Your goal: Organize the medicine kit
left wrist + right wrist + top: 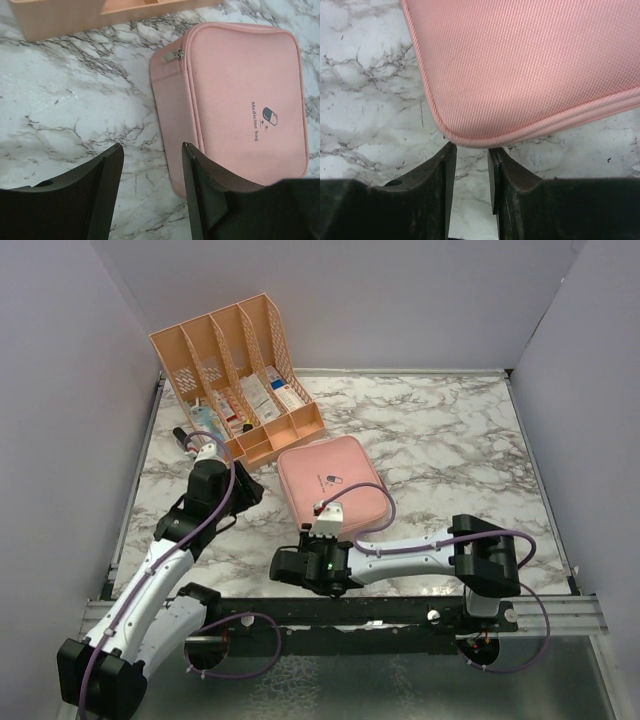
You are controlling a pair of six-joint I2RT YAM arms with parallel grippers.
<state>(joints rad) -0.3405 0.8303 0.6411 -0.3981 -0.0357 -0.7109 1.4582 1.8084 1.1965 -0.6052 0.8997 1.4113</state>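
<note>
The medicine kit [335,485] is a flat pink zip case lying closed on the marble table, lid up, with a pill logo [270,116]. Its zipper pull [173,55] sits at one corner. My left gripper [240,483] hovers just left of the kit, open and empty [152,146], with bare marble between its fingers. My right gripper [318,532] is at the kit's near left corner. In the right wrist view the gripper [471,147] is narrowly open, its tips just short of the kit's piped edge [485,140], and nothing is between them.
A peach slotted desk organizer [240,370] holding several medicine boxes stands at the back left, just beyond the kit and the left gripper. A small dark item [183,435] lies left of it. Grey walls enclose the table [440,440].
</note>
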